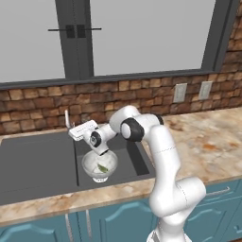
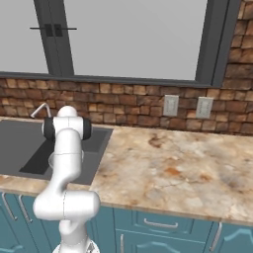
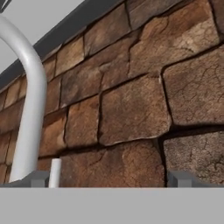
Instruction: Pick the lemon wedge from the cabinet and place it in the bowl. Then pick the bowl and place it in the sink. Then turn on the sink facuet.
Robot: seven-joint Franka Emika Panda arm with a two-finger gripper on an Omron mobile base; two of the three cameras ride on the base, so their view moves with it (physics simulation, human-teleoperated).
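My end effector (image 1: 74, 133) is sitting spread wide, gripping nothing, held over the back edge of the sink (image 1: 38, 163) and aimed at the brick wall (image 3: 131, 100). In the hand view the two fingertips (image 3: 178, 178) are poking up at the bottom with a wide gap between them. The faucet (image 3: 29, 105) spout is arching up at the left of that view, and its thin lever (image 3: 55, 171) is standing just inside my left fingertip; can't tell if it's touching.

Bowl (image 1: 99, 165) is sitting in the sink's right basin, upright, near the front wall, right of the divider. Lemon wedge (image 1: 102, 167) is lying inside the bowl. My forearm is reaching over the bowl, well above it.

From the right base view, my arm is blocking most of the basin; the faucet (image 2: 40, 109) is showing just left of my elbow, against the wall. The marbled counter (image 2: 168, 163) is running off to the right of the sink.
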